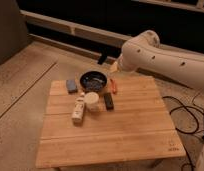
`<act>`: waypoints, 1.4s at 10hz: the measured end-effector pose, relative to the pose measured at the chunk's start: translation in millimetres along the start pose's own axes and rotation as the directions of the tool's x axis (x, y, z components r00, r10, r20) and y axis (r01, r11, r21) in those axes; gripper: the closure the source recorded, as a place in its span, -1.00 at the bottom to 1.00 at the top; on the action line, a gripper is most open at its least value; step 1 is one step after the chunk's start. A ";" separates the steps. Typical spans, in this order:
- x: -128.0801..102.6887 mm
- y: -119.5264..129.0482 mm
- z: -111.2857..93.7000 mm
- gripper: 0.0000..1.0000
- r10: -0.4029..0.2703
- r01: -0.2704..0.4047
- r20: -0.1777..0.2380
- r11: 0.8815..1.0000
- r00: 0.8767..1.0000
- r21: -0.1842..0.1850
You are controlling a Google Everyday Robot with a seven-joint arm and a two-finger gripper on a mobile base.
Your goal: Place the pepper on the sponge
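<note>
Well, I see the pepper (114,85) lying just right of the bowl (92,81), upper middle of frame, long axis roughly top-to-bottom. The gripper (102,59) hangs up-frame of the bowl against the light floor; its state I cannot tell.

Pepper (114,85), small and reddish-orange, lies lengthwise near the worktop's (120,135) far edge, just right of the dark bowl (92,80). Sponge (71,85), blue-grey, lies flat left of the bowl. Tool (102,59) hangs beyond the far edge.
</note>
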 end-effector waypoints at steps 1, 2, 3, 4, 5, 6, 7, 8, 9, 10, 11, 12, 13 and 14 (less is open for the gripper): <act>-0.8 -14.5 4.7 -0.30 0.008 -0.007 -0.010 0.999 1.000 0.045; -3.2 -23.4 9.2 -0.30 0.011 -0.009 -0.019 0.997 1.000 0.072; -3.5 -32.9 17.7 -0.30 0.016 -0.013 -0.037 0.997 0.999 0.081; -3.9 -35.5 25.2 -0.30 0.015 -0.011 -0.047 0.997 0.999 0.071; -7.2 -36.1 38.0 -0.30 0.007 -0.005 -0.054 0.999 0.999 0.046; -12.7 -33.7 50.8 -0.30 -0.006 0.007 -0.051 1.000 0.999 0.017; -17.9 -27.6 71.0 -0.30 -0.031 0.030 -0.051 0.999 0.998 -0.029; -19.3 -25.9 83.5 -0.30 -0.042 0.039 -0.055 0.998 0.998 -0.055; -20.2 -27.1 100.9 -0.30 -0.061 0.055 -0.069 0.995 0.996 -0.084; -21.0 -30.2 113.3 -0.30 -0.071 0.062 -0.085 0.993 0.994 -0.100; -21.4 -36.0 125.7 -0.30 -0.079 0.068 -0.103 0.992 0.991 -0.110; -21.7 -44.5 140.2 -0.30 -0.090 0.076 -0.122 0.991 0.988 -0.110; -21.4 -51.7 152.4 -0.30 -0.101 0.088 -0.134 0.991 0.986 -0.102; -21.7 -56.4 162.4 -0.30 -0.108 0.095 -0.139 0.991 0.984 -0.093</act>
